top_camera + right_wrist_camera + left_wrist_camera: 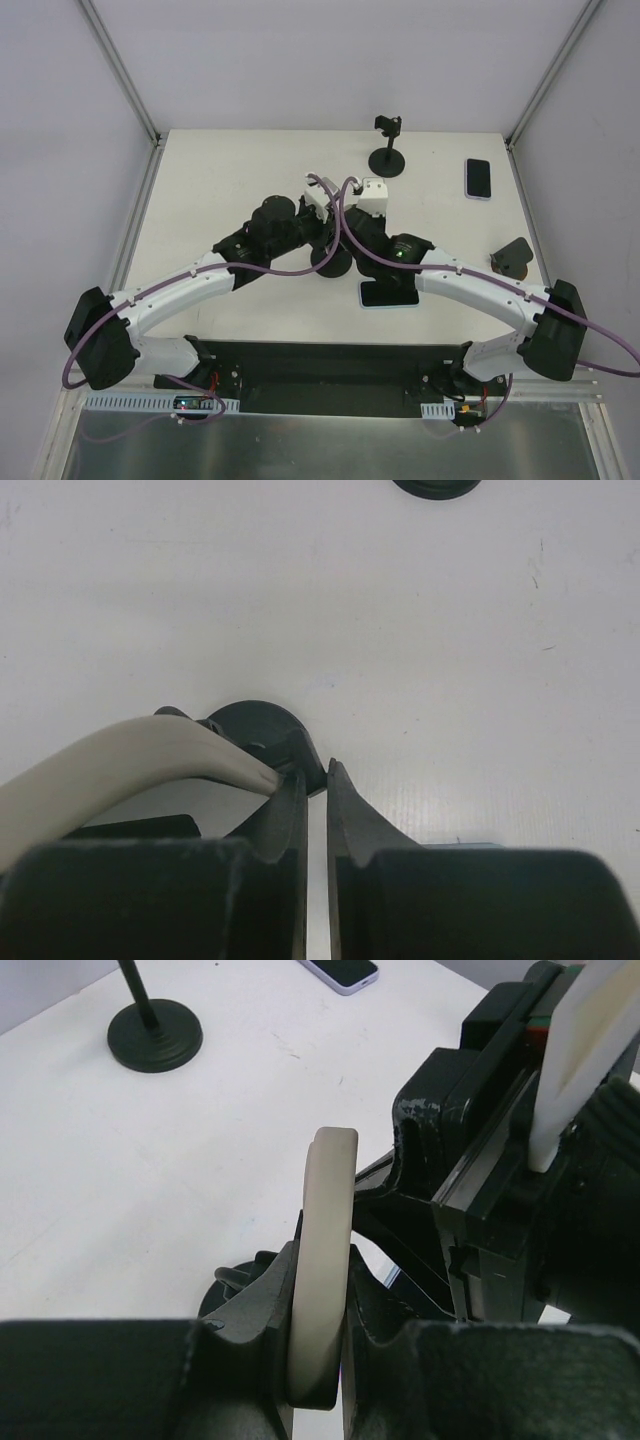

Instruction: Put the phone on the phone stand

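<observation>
My left gripper (322,1260) is shut on a cream-coloured phone (330,1190), held on edge and upright over the round black base of a phone stand (222,1295). My right gripper (316,770) has its jaws almost together, pinching an upright black part of that stand (262,728). The phone's curved edge (120,770) touches the left fingertip from the left. In the top view both grippers meet at the table's middle above the stand's base (330,265); the phone is hidden there by the arms.
A second black stand with a pole (388,152) stands at the back. A lilac-cased phone (478,178) lies back right. A dark phone (388,295) lies flat under my right arm. A black wedge (512,258) sits at the right.
</observation>
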Motion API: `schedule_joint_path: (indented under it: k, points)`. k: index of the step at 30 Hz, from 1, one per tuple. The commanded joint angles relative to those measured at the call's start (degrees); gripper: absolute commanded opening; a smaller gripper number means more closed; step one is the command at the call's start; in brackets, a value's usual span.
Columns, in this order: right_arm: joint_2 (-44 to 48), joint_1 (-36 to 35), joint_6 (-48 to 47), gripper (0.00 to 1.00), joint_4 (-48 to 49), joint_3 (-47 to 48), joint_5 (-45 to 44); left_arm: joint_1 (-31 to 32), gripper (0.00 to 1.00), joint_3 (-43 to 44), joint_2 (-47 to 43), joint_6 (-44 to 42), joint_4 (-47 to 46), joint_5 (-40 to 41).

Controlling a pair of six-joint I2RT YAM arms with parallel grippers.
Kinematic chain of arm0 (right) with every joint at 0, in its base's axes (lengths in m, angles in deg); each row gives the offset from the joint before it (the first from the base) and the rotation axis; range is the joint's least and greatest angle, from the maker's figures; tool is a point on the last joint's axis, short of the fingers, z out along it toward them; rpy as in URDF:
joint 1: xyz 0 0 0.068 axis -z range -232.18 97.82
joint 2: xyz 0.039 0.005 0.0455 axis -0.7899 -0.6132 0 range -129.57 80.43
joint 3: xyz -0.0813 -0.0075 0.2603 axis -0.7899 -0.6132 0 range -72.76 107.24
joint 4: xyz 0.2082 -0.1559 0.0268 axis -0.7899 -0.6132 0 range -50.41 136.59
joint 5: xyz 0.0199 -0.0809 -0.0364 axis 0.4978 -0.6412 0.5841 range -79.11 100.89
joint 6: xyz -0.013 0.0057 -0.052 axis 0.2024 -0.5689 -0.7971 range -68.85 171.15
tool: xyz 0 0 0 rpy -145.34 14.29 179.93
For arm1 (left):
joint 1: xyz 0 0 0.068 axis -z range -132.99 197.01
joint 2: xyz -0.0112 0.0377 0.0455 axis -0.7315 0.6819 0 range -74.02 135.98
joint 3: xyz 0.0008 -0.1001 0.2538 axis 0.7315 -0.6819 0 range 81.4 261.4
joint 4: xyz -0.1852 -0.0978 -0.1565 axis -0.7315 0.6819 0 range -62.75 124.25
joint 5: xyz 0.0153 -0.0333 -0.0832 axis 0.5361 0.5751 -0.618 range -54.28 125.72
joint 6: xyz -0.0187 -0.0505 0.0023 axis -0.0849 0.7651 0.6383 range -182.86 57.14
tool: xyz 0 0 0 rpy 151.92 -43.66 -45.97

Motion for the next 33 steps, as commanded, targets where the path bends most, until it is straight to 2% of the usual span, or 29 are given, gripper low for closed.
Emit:
schedule_joint_path:
  k: [1, 10, 14, 18, 21, 25, 27, 28, 30, 31, 33]
  points:
    - [10.4, -4.5, 7.8, 0.00, -2.2, 2.5, 7.4, -6.1, 0.00, -2.1, 7.5, -3.0, -2.6, 27.1]
    - [8.6, -4.5, 12.3, 0.01, -6.3, 7.5, 8.2, -4.8, 0.00, 3.0, 11.8, -1.4, -0.4, 30.6]
    - [7.2, -5.4, 15.9, 0.00, -5.0, 9.2, 7.6, -3.2, 0.00, 7.5, 16.0, 2.3, 2.1, 36.9]
    - [5.5, -7.9, 16.3, 0.00, -6.6, 12.0, 4.6, -2.6, 0.00, 10.0, 19.7, 4.9, 2.2, 39.4]
    - [5.5, -9.6, 16.3, 0.00, -7.6, 12.3, 2.1, -2.5, 0.00, 10.2, 20.1, 6.6, 1.9, 39.9]
    - [7.4, -11.2, 15.3, 0.01, -8.5, 9.2, -0.3, -2.5, 0.00, 7.5, 18.8, 4.4, -3.1, 32.8]
    - [7.7, -11.3, 12.5, 0.04, -9.1, 8.1, 1.3, -2.6, 0.00, 5.5, 17.7, 3.4, -4.7, 30.3]
    - [8.3, -11.3, 11.3, 0.14, -9.3, 6.9, 3.3, -2.6, 0.00, 5.0, 17.6, 3.3, -4.7, 29.2]
    - [9.1, -11.4, 9.1, 0.23, -9.5, 5.3, 5.0, -2.7, 0.00, 3.9, 17.0, 3.5, -4.6, 27.7]
    - [10.9, -11.3, 8.4, 0.31, -9.0, 4.0, 5.1, -2.6, 0.00, 3.4, 16.9, 3.2, -4.7, 27.0]
    - [13.1, -11.4, 6.2, 0.38, -4.2, 0.0, 8.2, -2.6, 0.00, 2.9, 16.8, 3.0, -4.8, 26.2]
